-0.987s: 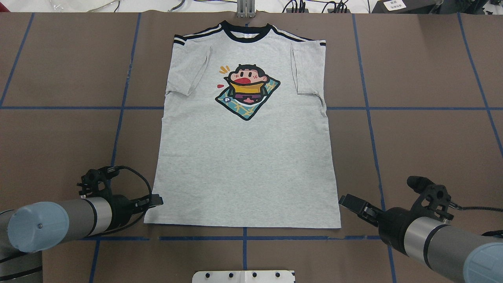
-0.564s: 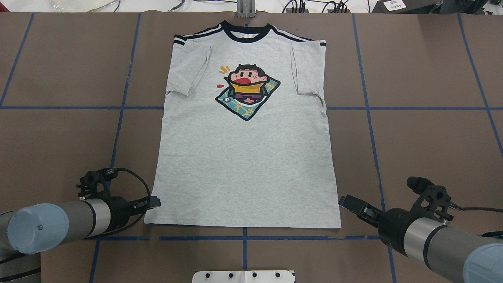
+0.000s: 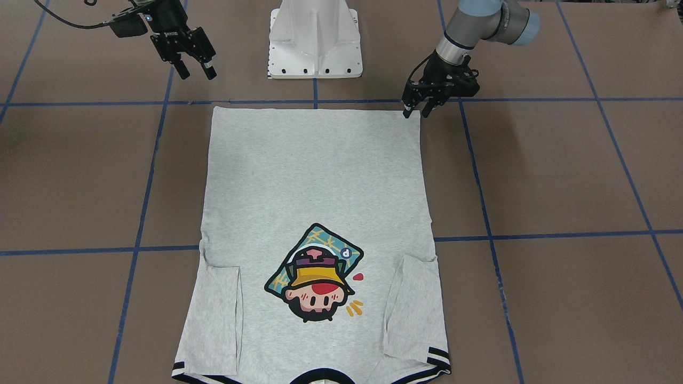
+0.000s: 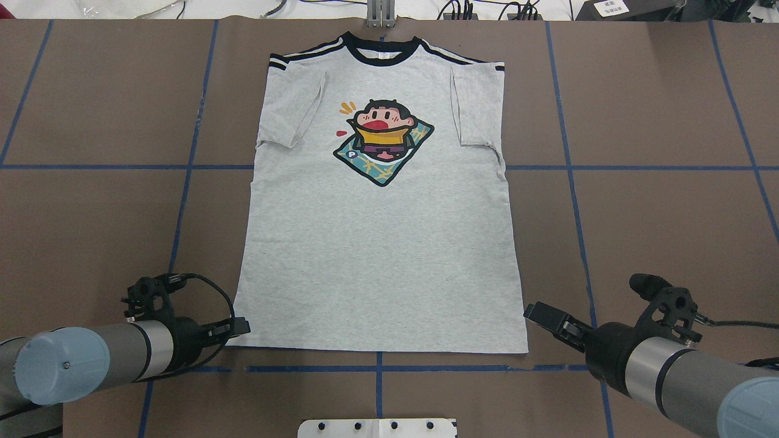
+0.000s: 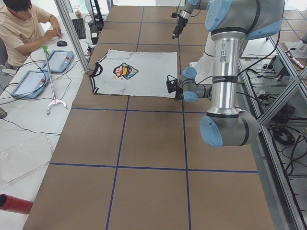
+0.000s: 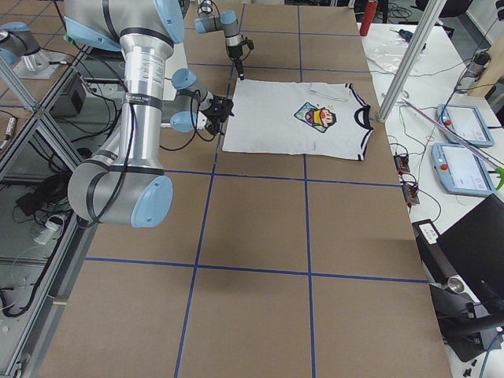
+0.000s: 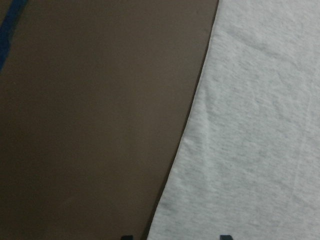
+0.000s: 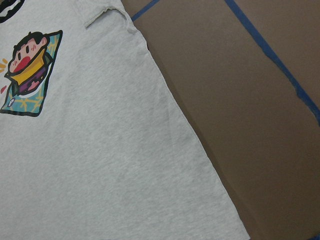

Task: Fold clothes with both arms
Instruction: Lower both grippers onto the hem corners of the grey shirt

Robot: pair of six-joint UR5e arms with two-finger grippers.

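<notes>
The grey T-shirt point(image 4: 377, 255) lies flat and face up on the brown table, collar at the far edge, both sleeves folded in over the body, cartoon print point(image 3: 315, 274) showing. My left gripper point(image 4: 240, 326) sits low at the hem's left corner point(image 3: 415, 111), open. In the left wrist view its fingertips point(image 7: 226, 237) straddle the shirt's side edge point(image 7: 190, 130). My right gripper point(image 3: 196, 70) hangs open above the table just outside the hem's right corner point(image 4: 535, 313), holding nothing. The right wrist view looks down on the shirt point(image 8: 100, 150) and its side edge.
The white pedestal base point(image 3: 315, 37) stands just behind the hem. Blue tape lines point(image 4: 377, 368) cross the brown table. In the exterior left view a person point(image 5: 19, 28) sits at a side table with tablets point(image 5: 60, 60).
My left gripper has slid back toward the robot and lower, down to the hem's left corner. The right arm and the shirt have barely moved.
</notes>
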